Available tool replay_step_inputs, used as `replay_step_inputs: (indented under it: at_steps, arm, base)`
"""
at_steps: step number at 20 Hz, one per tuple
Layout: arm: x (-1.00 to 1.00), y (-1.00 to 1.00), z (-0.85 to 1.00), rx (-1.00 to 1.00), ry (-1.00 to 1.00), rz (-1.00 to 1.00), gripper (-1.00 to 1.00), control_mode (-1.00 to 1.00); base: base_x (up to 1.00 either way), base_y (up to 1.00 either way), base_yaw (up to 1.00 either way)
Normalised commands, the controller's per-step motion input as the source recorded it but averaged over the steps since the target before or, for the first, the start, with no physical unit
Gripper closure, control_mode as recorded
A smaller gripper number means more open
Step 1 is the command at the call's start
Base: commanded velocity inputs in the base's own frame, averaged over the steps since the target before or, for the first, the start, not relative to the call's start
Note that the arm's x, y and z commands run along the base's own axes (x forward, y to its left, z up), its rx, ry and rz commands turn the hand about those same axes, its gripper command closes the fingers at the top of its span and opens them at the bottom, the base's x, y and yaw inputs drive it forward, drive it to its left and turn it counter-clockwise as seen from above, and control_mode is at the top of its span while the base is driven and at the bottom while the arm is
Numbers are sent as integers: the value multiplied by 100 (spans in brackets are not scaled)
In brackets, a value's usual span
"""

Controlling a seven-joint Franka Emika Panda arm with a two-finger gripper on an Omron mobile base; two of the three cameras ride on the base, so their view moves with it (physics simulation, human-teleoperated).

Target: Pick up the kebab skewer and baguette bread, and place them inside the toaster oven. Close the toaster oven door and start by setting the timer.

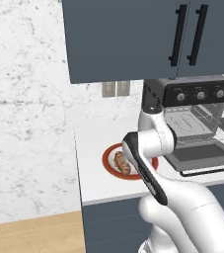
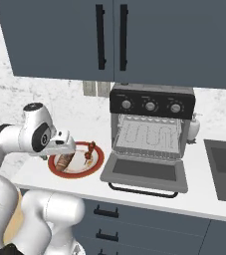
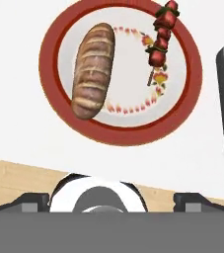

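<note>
One baguette bread (image 3: 93, 70) and one kebab skewer (image 3: 161, 40) apart on one red-rimmed plate (image 3: 195, 74), one toaster oven (image 2: 151, 130) with three knobs, toaster oven door (image 2: 145, 173) down, white bench (image 1: 91, 163), gripper (image 2: 67, 145) spread unclear.

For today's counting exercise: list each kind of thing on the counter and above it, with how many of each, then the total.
Plates: 1
Bread loaves: 1
Skewers: 1
Toaster ovens: 1
Oven knobs: 3
Cabinet doors: 2
Total: 9
</note>
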Motion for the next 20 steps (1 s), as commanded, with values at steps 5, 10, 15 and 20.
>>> replay_step_inputs:
  at_steps: [5, 10, 15, 20]
  arm:
    - [70, 31, -50, 15, 0, -14, -100, -100]
    - [20, 44, -37, 3, 0, -10, -100, -100]
    - [19, 6, -39, 0, 0, -12, -100, -100]
    - [4, 0, -39, 0, 4, -10, -100, -100]
  base:
    - [0, 0, 0]
    - [0, 0, 0]
    - [0, 0, 0]
    - [0, 0, 0]
